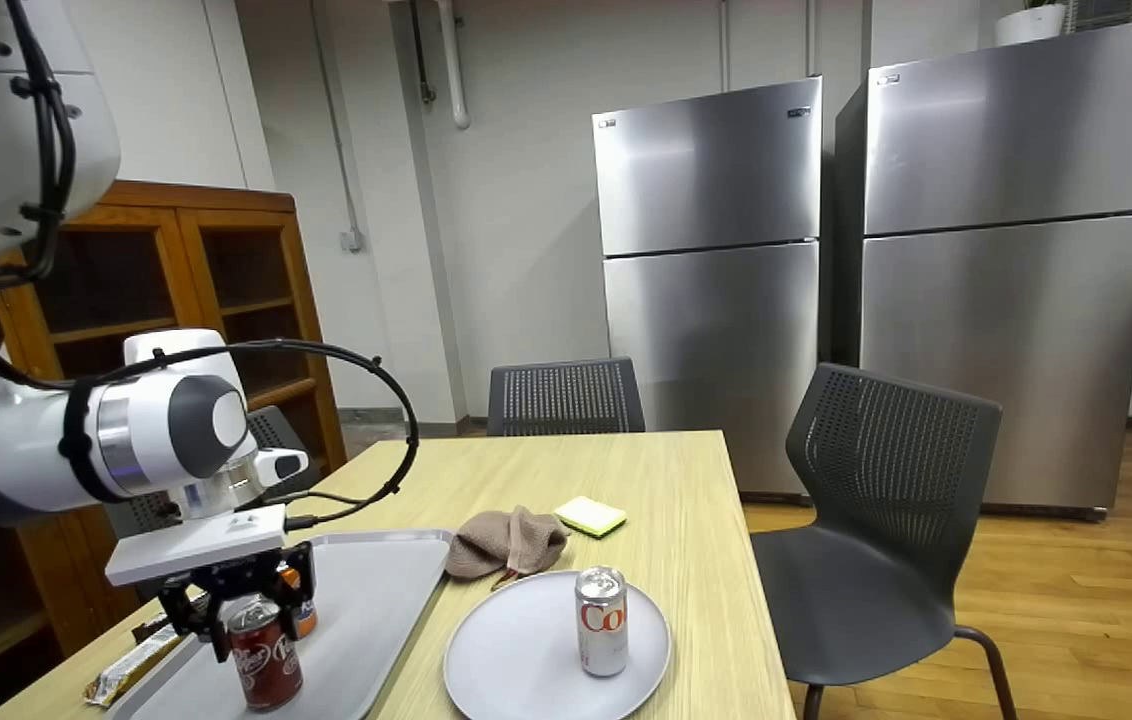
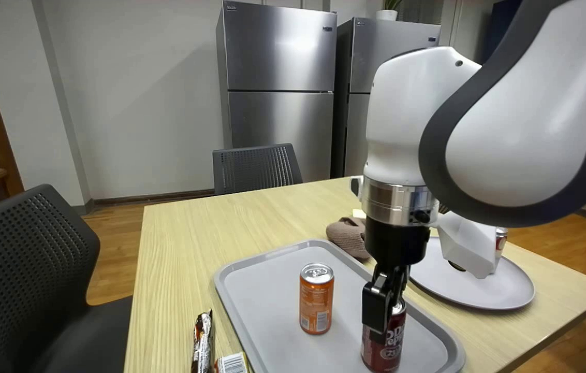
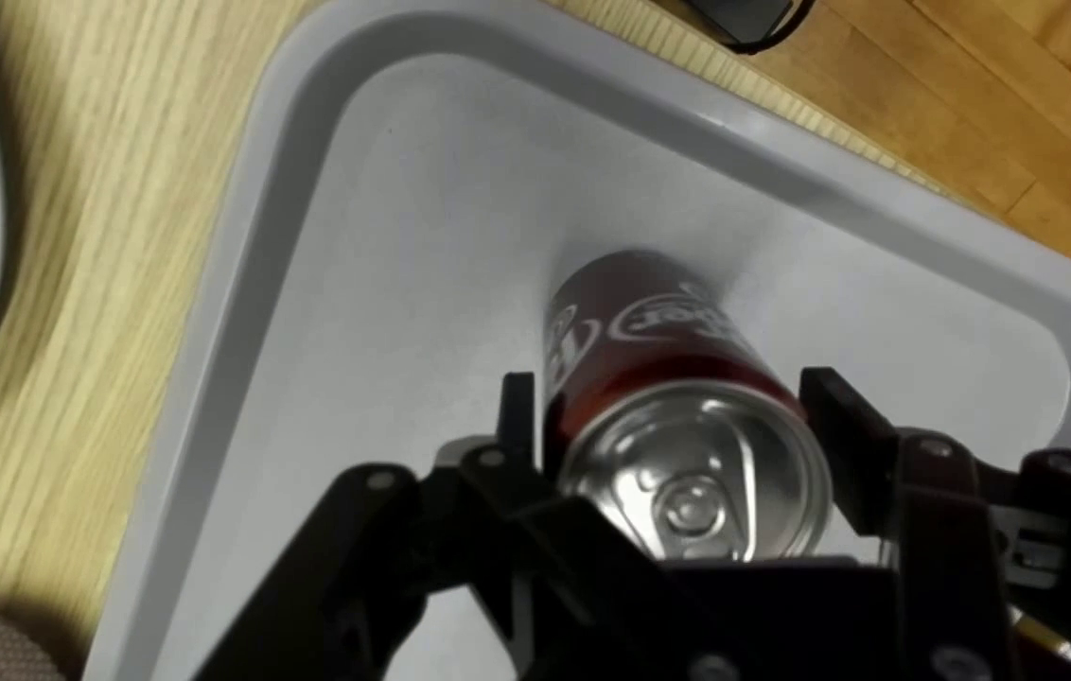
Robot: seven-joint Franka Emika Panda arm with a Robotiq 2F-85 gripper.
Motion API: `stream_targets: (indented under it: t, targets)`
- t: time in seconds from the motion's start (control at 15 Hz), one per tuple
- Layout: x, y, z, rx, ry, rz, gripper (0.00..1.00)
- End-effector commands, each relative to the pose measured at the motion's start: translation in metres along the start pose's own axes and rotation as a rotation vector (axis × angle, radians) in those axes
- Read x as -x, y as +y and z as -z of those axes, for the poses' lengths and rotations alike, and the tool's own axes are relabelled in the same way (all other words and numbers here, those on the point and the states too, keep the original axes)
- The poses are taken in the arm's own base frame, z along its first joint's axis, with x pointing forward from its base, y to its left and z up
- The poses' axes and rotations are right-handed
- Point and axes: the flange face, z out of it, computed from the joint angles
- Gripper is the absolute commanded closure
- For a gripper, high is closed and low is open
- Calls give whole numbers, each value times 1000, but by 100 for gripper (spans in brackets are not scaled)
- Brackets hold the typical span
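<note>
Gripper point(image 3: 673, 407) fingers stand parted astride the upright Dr Pepper can point(image 1: 268, 665), a slim gap showing at left in the wrist view, so the can seems unclamped. Its curved side probably suits this straddle; the gray tray point(image 3: 403, 236) bears its base. From the right in an exterior view, the arm point(image 2: 505, 140) arches over, wrist pointing down.
</note>
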Motion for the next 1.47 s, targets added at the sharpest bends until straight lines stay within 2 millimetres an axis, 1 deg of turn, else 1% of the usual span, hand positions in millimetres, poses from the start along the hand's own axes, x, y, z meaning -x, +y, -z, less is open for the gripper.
stream_targets:
  t: [0.0, 0.27, 0.53, 0.93, 1.07, 1.2, 1.4]
  targets:
    - [-4, 4, 9, 13, 3, -31, 0]
    - [-1, 15, 15, -7, 2, -73, 0]
    - [-2, 28, 24, -40, -11, -140, 0]
    - [-8, 23, 52, -82, 15, -130, 0]
    - [-8, 26, 62, -80, 30, -138, 0]
    - [-9, 34, 71, -61, 38, -173, 0]
    - [-5, 52, 80, -42, 44, -252, 0]
